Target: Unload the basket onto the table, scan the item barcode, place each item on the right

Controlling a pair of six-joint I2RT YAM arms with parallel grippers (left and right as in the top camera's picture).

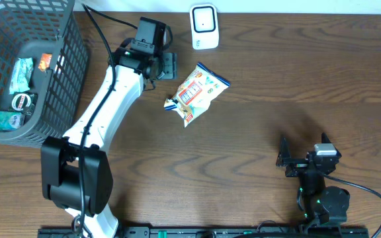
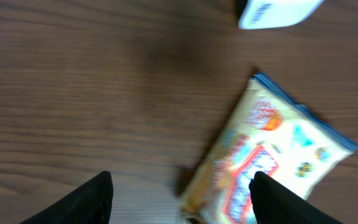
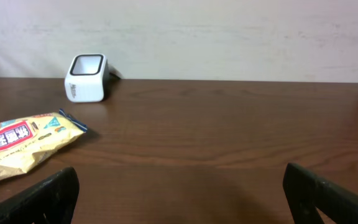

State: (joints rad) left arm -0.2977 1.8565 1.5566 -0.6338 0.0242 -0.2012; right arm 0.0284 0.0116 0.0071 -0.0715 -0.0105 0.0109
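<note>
The item is a yellow and white snack bag (image 1: 196, 94) lying flat on the brown table, below the white barcode scanner (image 1: 204, 26) at the far edge. My left gripper (image 1: 169, 66) hovers just left of the bag, apart from it. In the left wrist view the bag (image 2: 278, 155) lies blurred on the table under the right side of my open left gripper (image 2: 182, 199), and a corner of the scanner (image 2: 275, 12) shows at the top. My right gripper (image 1: 303, 147) stands open near the front right, holding nothing. The right wrist view shows the bag (image 3: 23, 143) and the scanner (image 3: 87, 78) far off to the left.
A grey mesh basket (image 1: 51, 86) with several small packets stands at the far left. The left arm (image 1: 104, 106) stretches diagonally from its base (image 1: 78, 178) at the front. A pale wall (image 3: 229, 37) rises behind the table's far edge.
</note>
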